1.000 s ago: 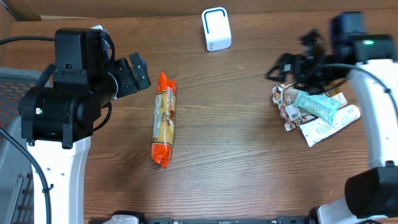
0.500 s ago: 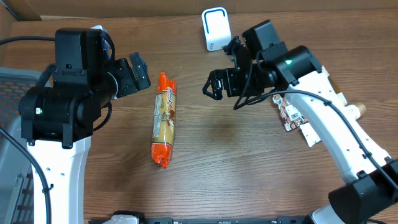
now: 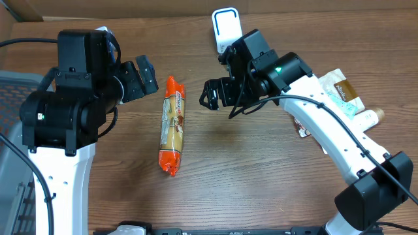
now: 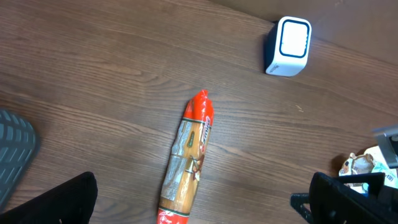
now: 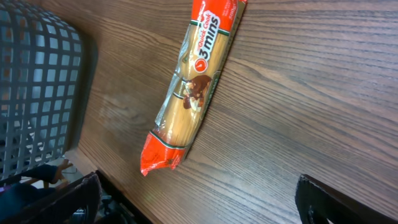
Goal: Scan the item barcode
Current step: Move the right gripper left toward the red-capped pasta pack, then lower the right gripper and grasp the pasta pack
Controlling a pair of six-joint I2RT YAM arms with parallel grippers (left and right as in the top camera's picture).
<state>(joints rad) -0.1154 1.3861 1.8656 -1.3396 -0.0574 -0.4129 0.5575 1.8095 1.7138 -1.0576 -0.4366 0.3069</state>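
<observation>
Noodle packet [image 3: 173, 125] lying lengthwise on table [image 3: 248, 170], left of centre. Right gripper [image 3: 208, 96] hovering near it, jaws spread, holding nothing. Left gripper [image 3: 146, 76] also gaping, empty. Scanner [image 3: 226, 30] standing near far edge.

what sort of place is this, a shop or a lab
Probably a mock checkout bench in a lab: a small white scanner and packaged groceries such as an orange pasta packet sit on a wooden table, with a grey mesh basket at its edge.
</observation>
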